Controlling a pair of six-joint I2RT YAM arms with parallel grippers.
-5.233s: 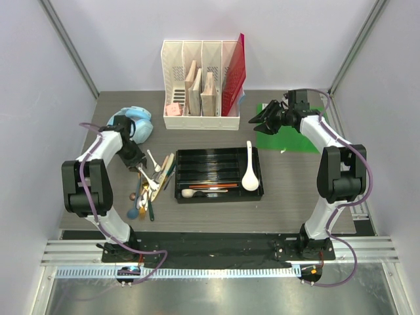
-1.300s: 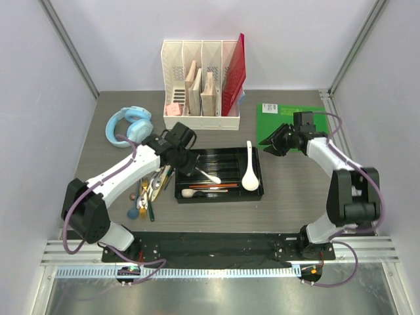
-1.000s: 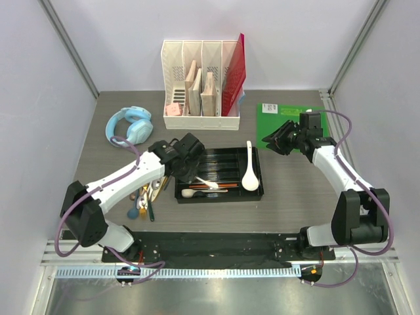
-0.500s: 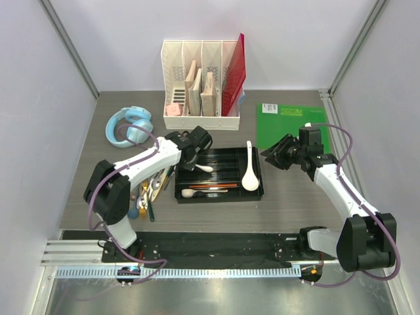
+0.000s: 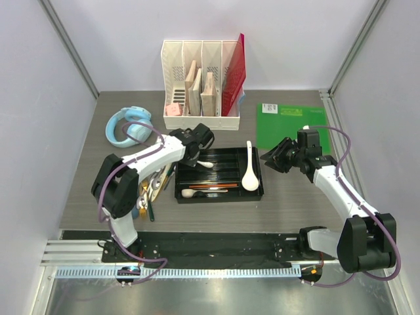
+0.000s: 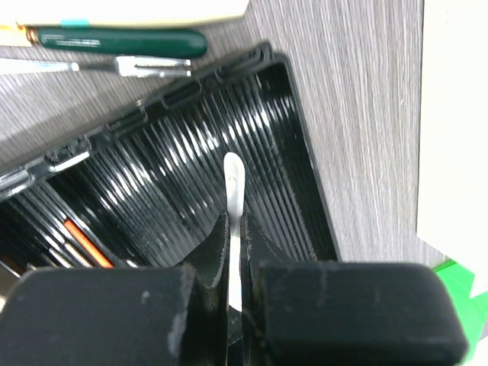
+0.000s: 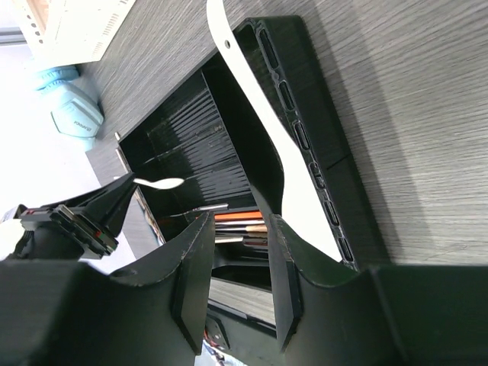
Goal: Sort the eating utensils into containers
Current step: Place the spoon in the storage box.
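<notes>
My left gripper (image 5: pixel 196 155) is shut on the handle of a small white spoon (image 5: pixel 206 163), holding it over the far left part of the black tray (image 5: pixel 220 156). In the left wrist view the spoon (image 6: pixel 233 179) sticks out past the gripper (image 6: pixel 235 229) above the ribbed tray floor (image 6: pixel 175 160). A large white ceramic spoon (image 5: pixel 249 172) lies across the tray's right end. My right gripper (image 5: pixel 272 158) hangs open and empty just right of the tray, facing that spoon (image 7: pixel 297 191). Several utensils (image 5: pixel 152 187) lie piled left of the tray.
A wooden spoon and red chopsticks (image 5: pixel 205 189) lie in the tray's near compartments. Blue headphones (image 5: pixel 129 125) sit at the back left. A white file organizer (image 5: pixel 203 79) stands at the back, with a green sheet (image 5: pixel 289 125) to its right.
My left gripper has carried the small white spoon from the pile left of the tray toward its far left corner. My right gripper has eased a little down and closer to the tray.
</notes>
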